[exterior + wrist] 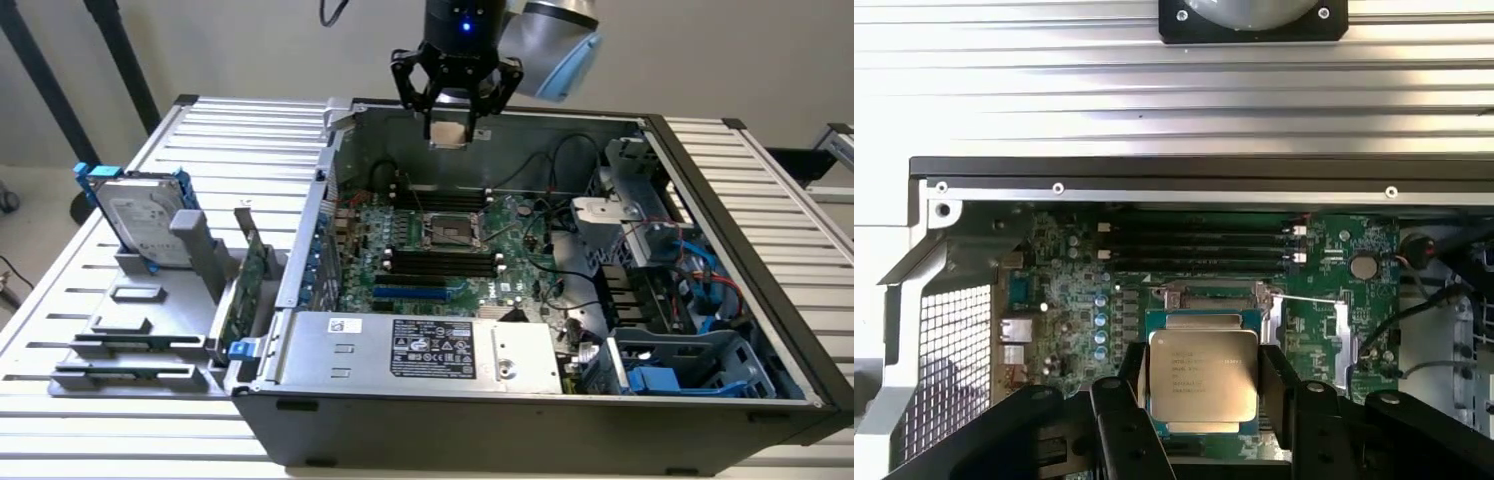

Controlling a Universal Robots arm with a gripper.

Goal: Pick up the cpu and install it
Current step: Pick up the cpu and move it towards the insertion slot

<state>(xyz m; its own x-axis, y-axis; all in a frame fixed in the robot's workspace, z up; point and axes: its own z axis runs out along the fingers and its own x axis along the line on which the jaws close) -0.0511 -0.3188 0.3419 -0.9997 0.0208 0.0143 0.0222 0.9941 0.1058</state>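
My gripper (450, 132) hangs above the back of the open computer case (534, 400), shut on the cpu (449, 133), a small square chip with a silver-grey top. In the wrist view the cpu (1202, 375) sits flat between the black fingers (1279, 385), its printed top facing the camera. Below it lies the green motherboard (441, 262) with the open square cpu socket (450, 231) near its middle. The socket (1204, 300) shows in the wrist view just beyond the held chip.
A silver hard drive with blue rails (134, 215) and a green expansion card (244, 290) stand in a grey holder (134, 340) at the exterior view's left. Cables (574, 210), a power supply (427, 350) and blue drive bays (681, 370) crowd the case.
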